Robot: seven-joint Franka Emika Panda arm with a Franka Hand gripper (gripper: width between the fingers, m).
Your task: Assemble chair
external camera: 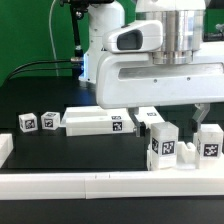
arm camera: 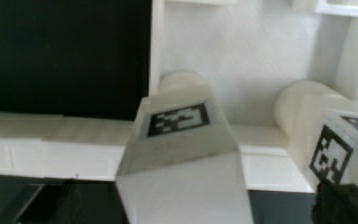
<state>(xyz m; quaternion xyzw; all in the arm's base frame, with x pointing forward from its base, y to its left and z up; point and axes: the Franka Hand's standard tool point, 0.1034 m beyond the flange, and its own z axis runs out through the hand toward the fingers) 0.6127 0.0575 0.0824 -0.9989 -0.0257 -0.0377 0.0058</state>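
Note:
The chair is partly built from white tagged parts. Two upright blocks stand by the front rail at the exterior view's right. A long slab, two small cubes and another flat piece lie further back. My gripper hangs over the nearer upright block with its fingers spread wide. In the wrist view that block sits between the dark fingertips, with a gap on each side. The other block stands beside it. The gripper is open and holds nothing.
A long plain white border rail runs along the front, with a short white piece at the exterior view's left. The robot's white base and cables stand behind the parts on the black table.

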